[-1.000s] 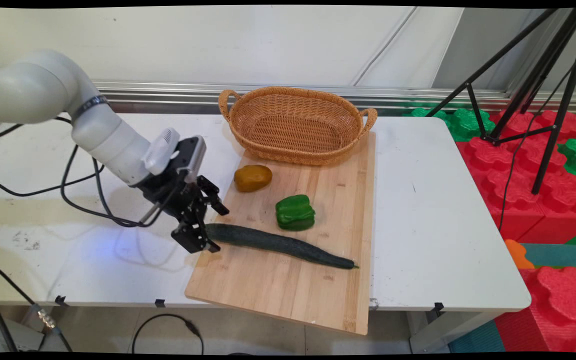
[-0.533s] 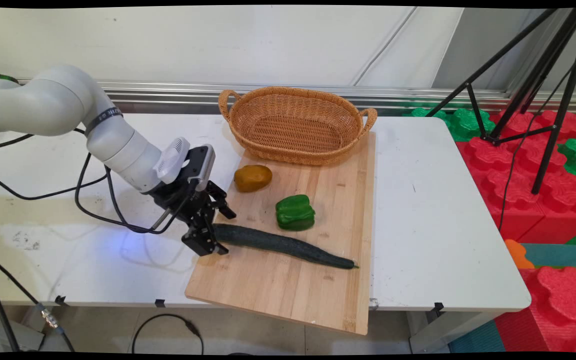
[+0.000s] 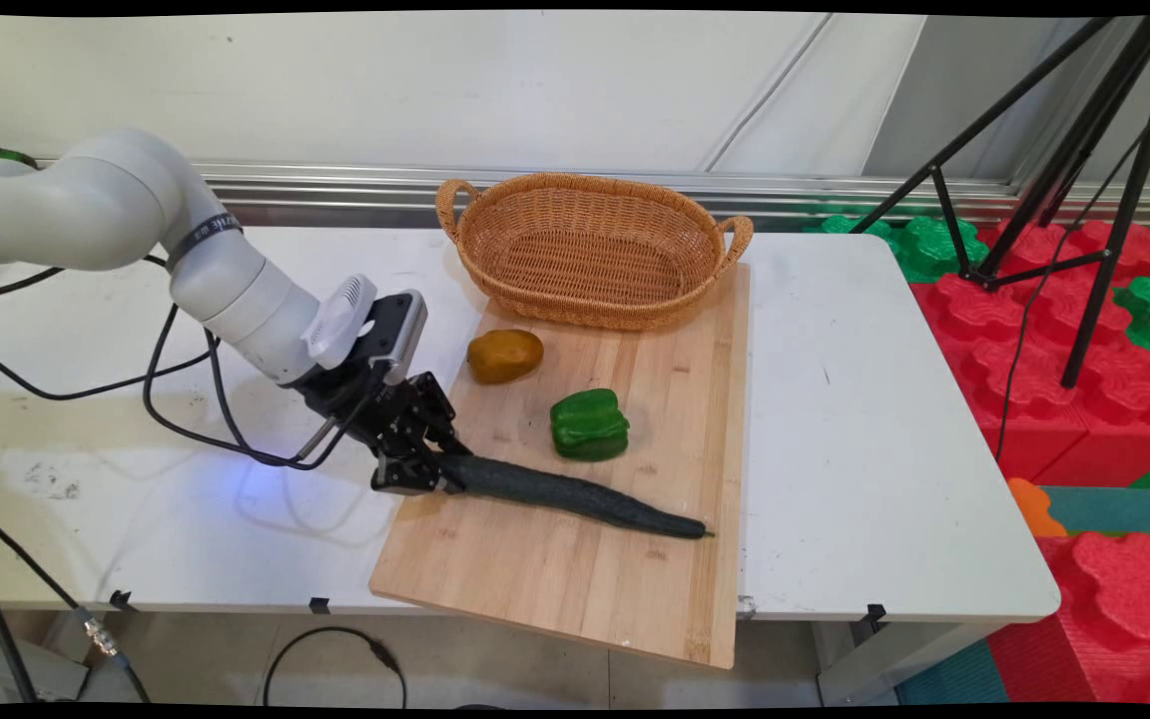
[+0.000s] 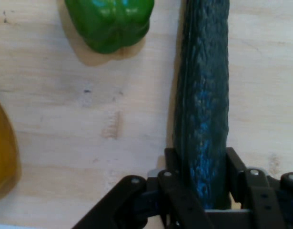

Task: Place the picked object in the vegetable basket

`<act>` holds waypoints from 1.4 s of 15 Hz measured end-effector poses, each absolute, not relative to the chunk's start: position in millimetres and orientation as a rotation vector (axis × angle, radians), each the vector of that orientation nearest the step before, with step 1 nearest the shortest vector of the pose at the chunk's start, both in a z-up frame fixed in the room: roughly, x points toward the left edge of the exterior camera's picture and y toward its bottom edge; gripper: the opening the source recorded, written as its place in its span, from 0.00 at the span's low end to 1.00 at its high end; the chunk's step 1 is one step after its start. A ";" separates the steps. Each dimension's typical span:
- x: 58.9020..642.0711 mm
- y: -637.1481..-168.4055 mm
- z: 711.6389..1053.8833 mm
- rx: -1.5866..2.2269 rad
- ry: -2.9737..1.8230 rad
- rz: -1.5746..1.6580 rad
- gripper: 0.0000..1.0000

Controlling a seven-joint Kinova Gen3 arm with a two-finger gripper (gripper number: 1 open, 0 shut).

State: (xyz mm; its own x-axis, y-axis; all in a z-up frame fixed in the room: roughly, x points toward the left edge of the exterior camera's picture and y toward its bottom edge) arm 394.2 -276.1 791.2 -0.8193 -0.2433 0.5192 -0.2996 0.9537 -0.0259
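Item: my jaws, clamped on one end of cucumber (image 3: 565,492); pepper (image 3: 589,424) nearby on board (image 3: 575,569). Risk, judged: end-grip; long free length may droop or twist loose.

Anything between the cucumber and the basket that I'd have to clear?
Yes. The gripper is shut on the cucumber at its left end. On the cutting board, the green pepper and yellow vegetable lie between it and the basket.

Dark cucumber (image 3: 575,492) (image 4: 203,105) flat, apparently tool-clamped (image 3: 413,471) (image 4: 201,179)
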 end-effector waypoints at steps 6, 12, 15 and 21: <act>400.7 -270.5 808.1 0.339 -2.558 0.138 0.00; 417.6 -258.6 845.5 0.357 -2.509 0.158 0.00; 426.4 -255.2 863.4 0.372 -2.484 0.184 0.00; 453.4 -265.2 915.7 0.415 -2.421 0.348 0.00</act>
State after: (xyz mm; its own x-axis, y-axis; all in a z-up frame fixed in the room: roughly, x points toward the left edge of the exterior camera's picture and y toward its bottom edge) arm 453.4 -265.2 915.7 -0.7397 -0.2060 0.6406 -0.3780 0.9148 -0.1424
